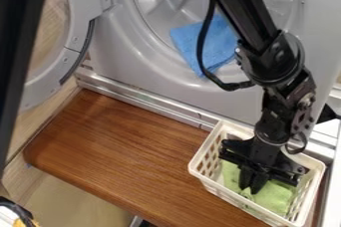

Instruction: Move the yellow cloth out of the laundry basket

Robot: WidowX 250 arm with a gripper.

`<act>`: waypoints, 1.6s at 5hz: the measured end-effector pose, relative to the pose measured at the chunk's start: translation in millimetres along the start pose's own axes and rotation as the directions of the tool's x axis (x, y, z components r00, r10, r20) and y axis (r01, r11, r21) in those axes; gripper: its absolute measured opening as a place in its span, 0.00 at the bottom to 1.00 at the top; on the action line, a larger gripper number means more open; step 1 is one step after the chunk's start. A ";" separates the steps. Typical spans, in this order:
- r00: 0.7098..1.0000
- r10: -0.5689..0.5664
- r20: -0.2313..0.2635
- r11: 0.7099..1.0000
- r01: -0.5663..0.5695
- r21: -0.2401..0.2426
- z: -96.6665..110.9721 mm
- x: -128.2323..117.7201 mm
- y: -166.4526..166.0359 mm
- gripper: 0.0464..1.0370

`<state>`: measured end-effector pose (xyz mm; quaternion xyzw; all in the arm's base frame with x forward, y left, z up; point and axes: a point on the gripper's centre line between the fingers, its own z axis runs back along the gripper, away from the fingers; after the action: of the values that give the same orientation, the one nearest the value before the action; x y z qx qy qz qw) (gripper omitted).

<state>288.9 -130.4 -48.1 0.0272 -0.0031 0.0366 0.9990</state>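
The black gripper (252, 187) hangs down inside the white laundry basket (205, 177) at the lower right. Its fingers are close together, shut on a bunched bit of the yellow cloth. That yellow-green cloth (274, 198) lies on the basket's floor, spreading to both sides of the fingertips. The gripper's body and the arm above hide part of the cloth and the basket's back wall.
A brown wooden board (126, 146) bears the basket and extends left. Behind it stands a grey front-loading machine (116, 54), its round door (50, 84) swung out at the left. A blue cloth (216, 47) hangs over the drum opening's lower edge.
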 end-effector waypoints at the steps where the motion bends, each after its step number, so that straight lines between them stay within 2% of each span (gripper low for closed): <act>1: 0.999 -0.009 0.046 1.000 0.008 0.011 21.6 4.4 -2.1 0.01; 3: 0.992 0.026 0.127 1.000 -0.026 -0.003 74.7 11.2 0.2 0.01; 4: 0.988 0.062 0.142 0.998 -0.065 0.017 101.9 8.5 5.3 0.01; 5: 0.984 0.086 0.157 0.996 -0.087 0.000 125.3 2.5 10.1 0.01; 6: 0.984 0.089 0.155 0.996 -0.093 0.016 131.7 -1.8 12.1 0.01; 7: 0.982 0.104 0.159 0.991 -0.115 0.062 149.0 -11.4 28.6 0.01; 8: 0.976 0.167 0.140 0.976 -0.184 0.117 150.9 -19.5 68.1 0.01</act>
<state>263.9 -72.3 106.2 0.0940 -0.0676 0.1232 0.9856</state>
